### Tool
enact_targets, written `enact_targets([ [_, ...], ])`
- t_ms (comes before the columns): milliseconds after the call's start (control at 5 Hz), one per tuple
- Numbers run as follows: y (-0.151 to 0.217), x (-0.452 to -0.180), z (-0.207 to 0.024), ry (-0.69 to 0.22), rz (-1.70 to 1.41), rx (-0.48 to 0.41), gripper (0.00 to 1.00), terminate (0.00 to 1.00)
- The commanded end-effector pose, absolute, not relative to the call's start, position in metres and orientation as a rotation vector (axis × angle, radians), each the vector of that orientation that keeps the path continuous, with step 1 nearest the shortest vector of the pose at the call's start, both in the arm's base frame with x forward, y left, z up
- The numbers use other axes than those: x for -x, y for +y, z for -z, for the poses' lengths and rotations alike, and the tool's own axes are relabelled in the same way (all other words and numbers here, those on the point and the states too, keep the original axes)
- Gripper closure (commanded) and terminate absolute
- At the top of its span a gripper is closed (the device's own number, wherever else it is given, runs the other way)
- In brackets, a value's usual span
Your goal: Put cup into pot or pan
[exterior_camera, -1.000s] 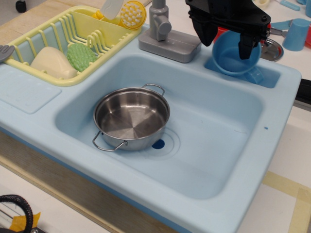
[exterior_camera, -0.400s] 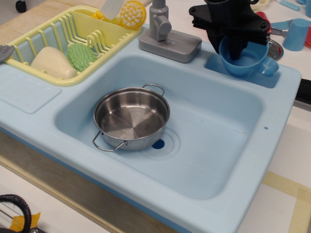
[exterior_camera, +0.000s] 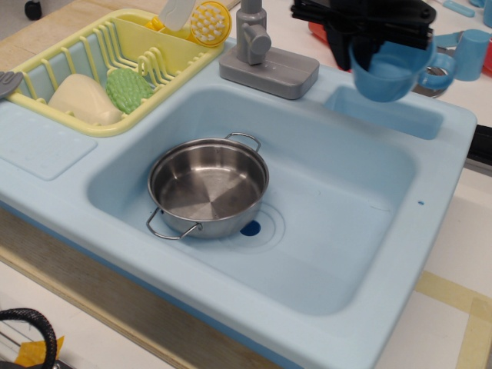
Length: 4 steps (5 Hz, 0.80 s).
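At the far left we see a yellow dish rack (exterior_camera: 92, 58) holding a cream sponge-like block (exterior_camera: 81, 98), a green scrubber (exterior_camera: 128, 88) and a yellow brush head (exterior_camera: 209, 21). To its right stands the grey faucet base (exterior_camera: 269, 68), on the far rim of the light-blue sink (exterior_camera: 69, 192).

In the left half of the basin sits the pan (exterior_camera: 208, 187), upright and empty, its mouth facing up. Its two wire loop handles lie on a line from near-left to far-right. A dark blue drain spot (exterior_camera: 250, 228) shows just beside its near-right edge.

Further right, at the far edge, we find the cup (exterior_camera: 387, 71) held in the air above the small recessed tray (exterior_camera: 384, 113) in the sink's far-right corner, clear of it. The cup hangs roughly upright, mouth up and tipped slightly toward us, with its loop handle pointing right. The black gripper (exterior_camera: 369, 42) comes down from above and pinches the cup's far-left rim, one finger inside the cup.

A second ago the cup lay tilted in that tray; shortly afterwards it stood upright in it, and now it is lifted off, higher and a little to the right. The pan has not moved.

The gripper's upper part is cut off by the top edge. Behind the cup, a light-blue tumbler (exterior_camera: 469, 52), red pieces and a bit of shiny metal are partly hidden, and we cannot make them out clearly.
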<state>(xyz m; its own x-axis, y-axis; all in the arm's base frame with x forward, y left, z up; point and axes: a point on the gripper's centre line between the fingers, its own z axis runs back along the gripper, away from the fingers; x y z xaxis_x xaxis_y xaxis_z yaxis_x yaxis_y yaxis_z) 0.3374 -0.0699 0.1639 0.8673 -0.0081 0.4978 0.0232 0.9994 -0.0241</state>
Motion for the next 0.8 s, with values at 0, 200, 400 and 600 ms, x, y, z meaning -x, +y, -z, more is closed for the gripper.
enact_targets([
  [0, -0.047, -0.309, -0.179, -0.494, -0.139, -0.002, 1.00, 0.00],
  [200, -0.022, -0.290, -0.168, -0.483, -0.266, -0.022, 1.00, 0.00],
  [400, 0.002, -0.273, -0.160, -0.425, -0.376, -0.049, 1.00, 0.00],
  [600, 0.021, -0.265, -0.148, -0.331, -0.496, -0.074, 1.00, 0.00],
])
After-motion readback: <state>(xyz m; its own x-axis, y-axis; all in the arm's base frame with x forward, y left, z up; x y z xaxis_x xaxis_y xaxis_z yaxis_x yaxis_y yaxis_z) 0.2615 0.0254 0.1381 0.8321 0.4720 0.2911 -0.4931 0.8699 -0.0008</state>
